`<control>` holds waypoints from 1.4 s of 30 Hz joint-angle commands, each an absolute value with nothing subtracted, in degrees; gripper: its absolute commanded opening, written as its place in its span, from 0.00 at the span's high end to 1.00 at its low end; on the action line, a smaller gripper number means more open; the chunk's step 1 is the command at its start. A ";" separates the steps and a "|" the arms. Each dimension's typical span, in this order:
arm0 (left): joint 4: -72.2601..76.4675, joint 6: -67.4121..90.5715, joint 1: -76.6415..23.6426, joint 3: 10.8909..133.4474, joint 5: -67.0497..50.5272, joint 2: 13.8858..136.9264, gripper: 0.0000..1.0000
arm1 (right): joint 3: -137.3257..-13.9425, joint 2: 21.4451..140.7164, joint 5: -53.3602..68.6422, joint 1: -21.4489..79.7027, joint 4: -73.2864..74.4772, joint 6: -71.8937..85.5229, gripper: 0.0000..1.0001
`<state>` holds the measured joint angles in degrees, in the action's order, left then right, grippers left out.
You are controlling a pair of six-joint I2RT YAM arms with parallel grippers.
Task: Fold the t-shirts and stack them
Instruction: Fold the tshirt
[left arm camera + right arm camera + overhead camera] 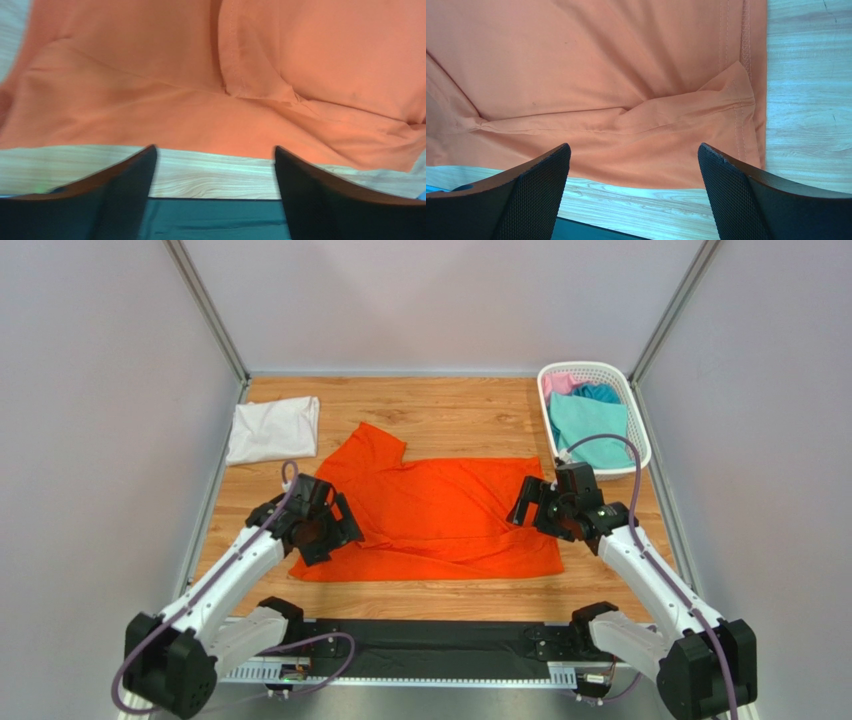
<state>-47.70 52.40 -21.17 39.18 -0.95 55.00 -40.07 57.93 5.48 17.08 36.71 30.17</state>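
Bright, even light from above; shadows faint. Left wrist view blurred; right wrist sharp, shirt [626, 75] stitching crisp.

On the wood-grain worktop [450, 410], spread flat across the centre: an orange t-shirt [440, 515], one sleeve toward 11 o'clock, creased along the 6 o'clock hem. At 10 o'clock, close beside it: a white t-shirt [272, 428], seemingly folded. At 2 o'clock, hard by the side wall: a white lattice basket [592, 367]. Along 6 o'clock: a dark strip [430, 638].
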 commanded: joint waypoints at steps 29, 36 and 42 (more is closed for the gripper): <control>-31.73 53.88 -25.49 44.03 -3.96 78.93 1.00 | -41.13 58.18 1.67 17.23 39.29 28.30 0.00; -32.78 51.42 -26.63 46.66 -1.06 78.48 1.00 | -40.61 57.48 1.14 17.23 39.46 28.56 0.00; -34.01 47.30 -26.81 52.38 -0.09 83.74 1.00 | -40.43 57.13 0.53 17.14 39.46 27.77 0.00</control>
